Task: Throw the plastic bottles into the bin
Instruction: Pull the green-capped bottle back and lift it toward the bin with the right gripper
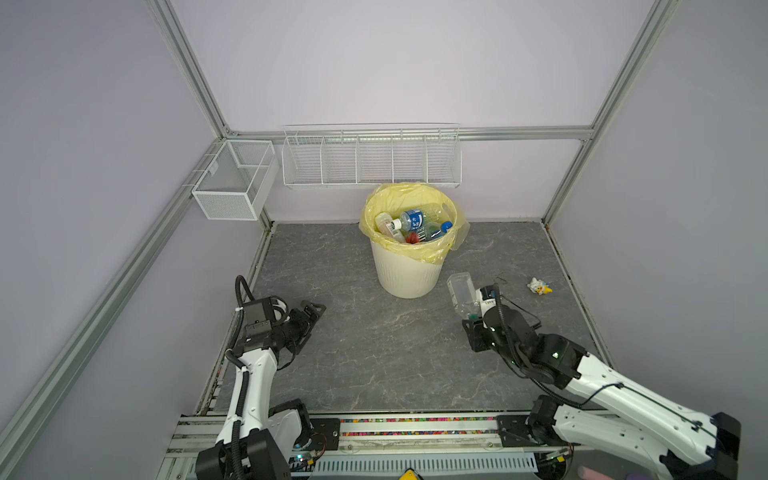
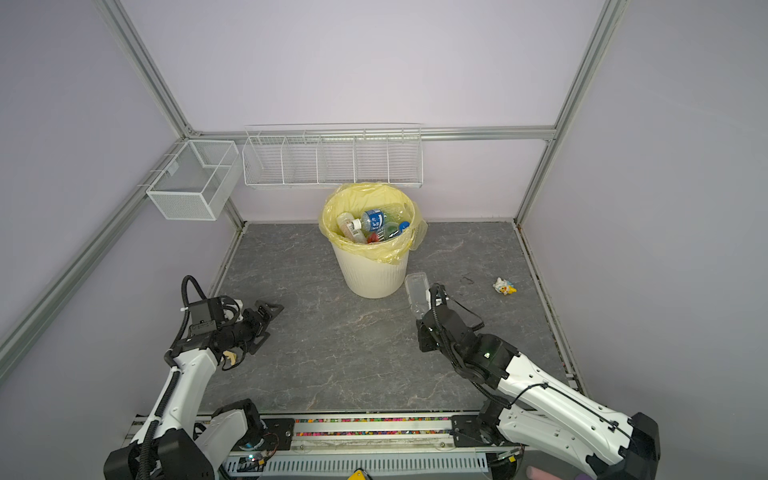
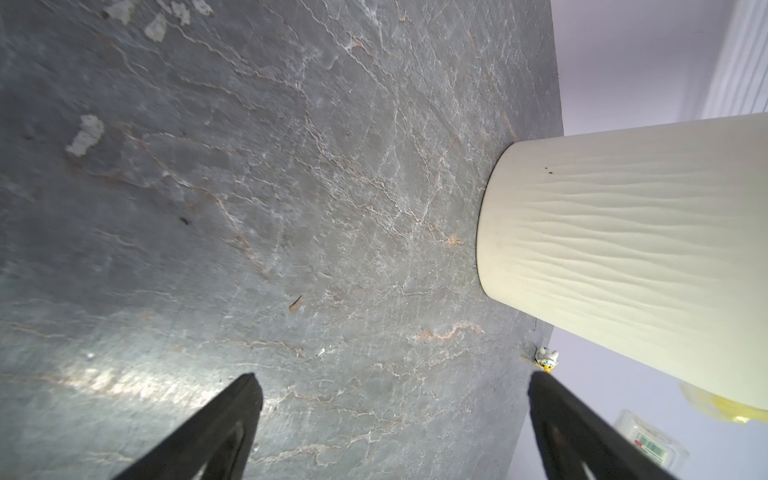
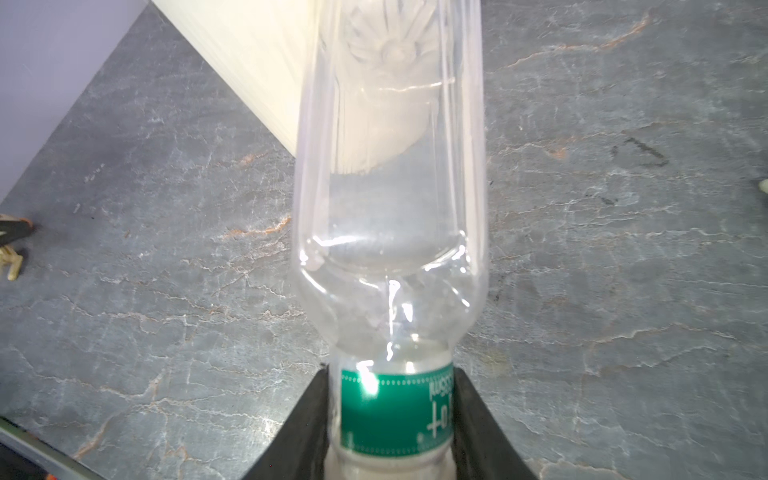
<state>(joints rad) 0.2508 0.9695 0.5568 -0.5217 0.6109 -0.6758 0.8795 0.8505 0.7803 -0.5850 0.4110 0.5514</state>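
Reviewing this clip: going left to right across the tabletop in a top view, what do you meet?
On the tabletop: left pincer → bin → clear bottle → toy figure.

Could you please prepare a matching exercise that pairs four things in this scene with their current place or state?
Things:
1. round cream-white ribbed plastic bin with yellow bag liner
2. clear plastic bottle with green label
3. small white-and-yellow toy figure
4. left tool

Places or states:
A. open, holding nothing
B. lying on the grey stone-patterned table
C. contains several plastic bottles
D. gripped by the right tool

Pairs: 1-C, 2-D, 3-B, 4-A.
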